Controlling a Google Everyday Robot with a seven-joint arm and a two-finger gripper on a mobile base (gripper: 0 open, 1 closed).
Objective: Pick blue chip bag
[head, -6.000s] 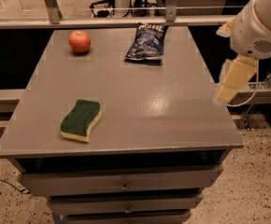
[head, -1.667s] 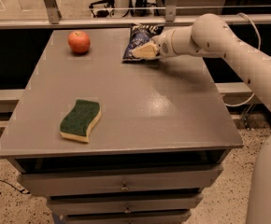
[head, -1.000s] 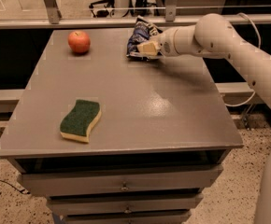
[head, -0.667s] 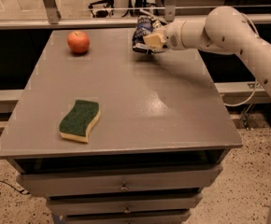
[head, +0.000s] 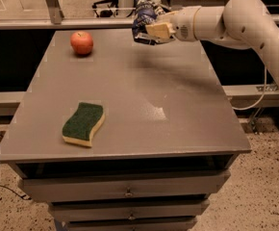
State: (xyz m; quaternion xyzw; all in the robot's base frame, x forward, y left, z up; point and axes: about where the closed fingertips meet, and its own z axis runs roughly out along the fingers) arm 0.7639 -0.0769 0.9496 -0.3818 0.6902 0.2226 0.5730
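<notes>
Left edge: the floor beside the table (head: 130, 88) is light and speckled, and a black object there is cut off. The lowest drawer front is cut off by the bottom edge. The red apple (head: 82, 42) and the green-and-yellow sponge (head: 83, 123) are both in full view. At the far centre, the right side of the blue chip bag (head: 143, 16) is covered by the gripper (head: 150, 31), and its white lettering cannot be read. The white arm (head: 245, 18) runs out of view at the right edge, so its base is not seen. The background behind the rail (head: 57, 24) is dim, and the furniture legs there are hard to make out. The surface is a flat grey tabletop with a faint glare patch right of centre. The apple stands on its far left part. The sponge lies flat near the front left, well apart from the apple. The bag is held above the far edge of the table, clear of the surface, with a soft shadow under it. The pale fingers (head: 159, 31) are closed on the bag's lower right side, clamping it. The floor (head: 259, 196) at the right is speckled, and a thin cable (head: 260, 93) hangs there. Count: one apple, one sponge, one chip bag, one gripper on one arm, three drawer fronts (head: 128, 189) below the top.
</notes>
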